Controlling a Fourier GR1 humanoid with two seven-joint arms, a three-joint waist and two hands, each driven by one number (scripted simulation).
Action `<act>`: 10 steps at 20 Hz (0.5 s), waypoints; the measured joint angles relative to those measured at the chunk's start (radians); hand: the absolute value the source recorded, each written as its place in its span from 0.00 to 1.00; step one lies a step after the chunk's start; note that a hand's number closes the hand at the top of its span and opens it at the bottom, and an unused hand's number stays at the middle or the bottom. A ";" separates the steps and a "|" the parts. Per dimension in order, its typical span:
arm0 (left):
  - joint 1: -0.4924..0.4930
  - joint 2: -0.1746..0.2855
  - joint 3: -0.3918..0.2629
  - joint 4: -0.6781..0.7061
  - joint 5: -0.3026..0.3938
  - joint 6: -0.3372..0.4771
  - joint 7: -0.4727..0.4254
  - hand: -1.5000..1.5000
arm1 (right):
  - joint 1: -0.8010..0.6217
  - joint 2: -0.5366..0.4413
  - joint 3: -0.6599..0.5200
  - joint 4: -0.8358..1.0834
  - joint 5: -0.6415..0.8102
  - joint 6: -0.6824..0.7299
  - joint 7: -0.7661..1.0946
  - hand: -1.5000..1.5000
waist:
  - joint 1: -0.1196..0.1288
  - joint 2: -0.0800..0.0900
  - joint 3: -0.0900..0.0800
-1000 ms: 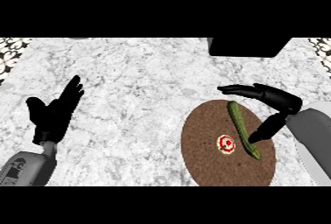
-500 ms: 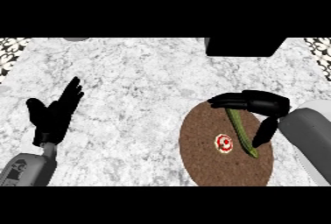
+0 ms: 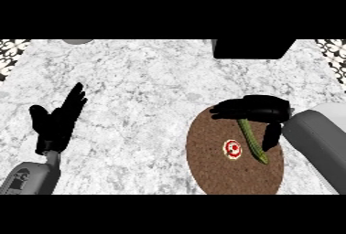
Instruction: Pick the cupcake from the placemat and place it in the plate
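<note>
Counter [image 3: 155, 91]: I see pale marble filling the view.
Mat [image 3: 216, 169]: round, brown, lower right, lying flat on the counter.
Black block [image 3: 253, 48]: at the far edge, above the mat and well apart from it.
Right hand [image 3: 260, 107]: over the mat's far rim, fingers reaching left, thumb hanging down beside the green stalk. It is spread and I see nothing held.
Left hand [image 3: 57, 123]: at the left, well apart from the mat, fingers straight and pointing up – resting.
Green stalk [image 3: 251, 141]: long and thin, on the mat; its far end runs under the right hand.
Cupcake [image 3: 232, 148]: red and white from above – on the mat, just left of the stalk, clear of the hand.
</note>
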 measured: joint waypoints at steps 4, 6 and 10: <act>0.011 -0.015 0.008 0.010 -0.018 -0.015 -0.018 0.50 | 0.011 0.028 0.010 -0.022 0.057 0.012 0.028 0.00 | -0.002 -0.001 0.000; 0.009 -0.010 0.020 -0.007 -0.020 -0.020 -0.001 0.50 | 0.017 0.033 0.013 -0.015 0.087 0.013 0.028 0.00 | -0.002 -0.001 0.000; 0.011 -0.028 0.030 -0.022 -0.039 -0.022 0.019 0.50 | 0.047 0.049 -0.003 -0.070 0.131 0.038 0.068 0.00 | -0.005 -0.002 0.000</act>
